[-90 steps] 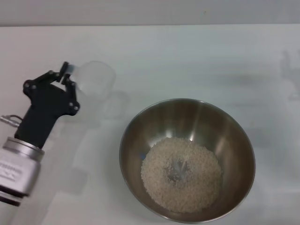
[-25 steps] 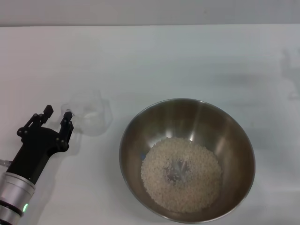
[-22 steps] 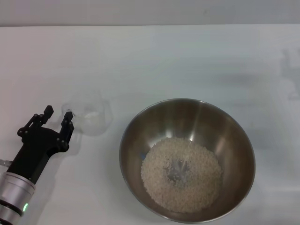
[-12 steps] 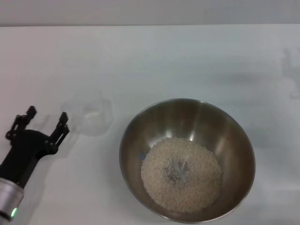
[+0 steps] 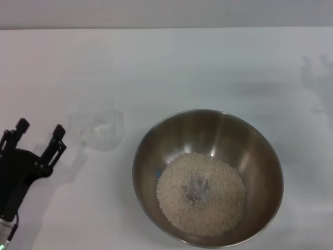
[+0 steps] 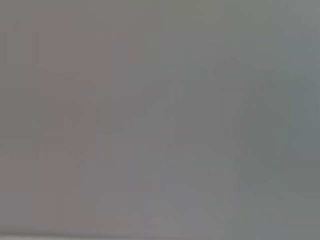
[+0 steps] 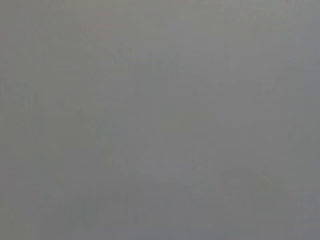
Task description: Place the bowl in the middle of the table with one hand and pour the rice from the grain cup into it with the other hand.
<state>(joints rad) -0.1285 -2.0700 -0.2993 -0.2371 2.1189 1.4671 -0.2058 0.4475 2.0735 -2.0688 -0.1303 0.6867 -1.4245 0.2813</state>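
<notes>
Bowl (image 5: 208, 177) sits on the table (image 5: 171, 62) toward the near edge, a little right of centre, upright, with the rice (image 5: 201, 194) heaped in its bottom. Judgement: the pour is done, since the grains lie inside and none show on the tabletop.

Grain cup (image 5: 100, 126) stands upright just beside the bowl on its left, not touching it. It looks almost empty; a pale patch shows on its floor, cannot tell whether that is leftover grains. Standing it upright keeps any remainder in.

Left gripper (image 5: 36, 134) is near the left edge of the table, close to the cup but apart from it, fingers spread wide and holding nothing. Reads as a release.

Right gripper not in sight; only a faint shadow near the right edge. Both wrist views show nothing usable.
</notes>
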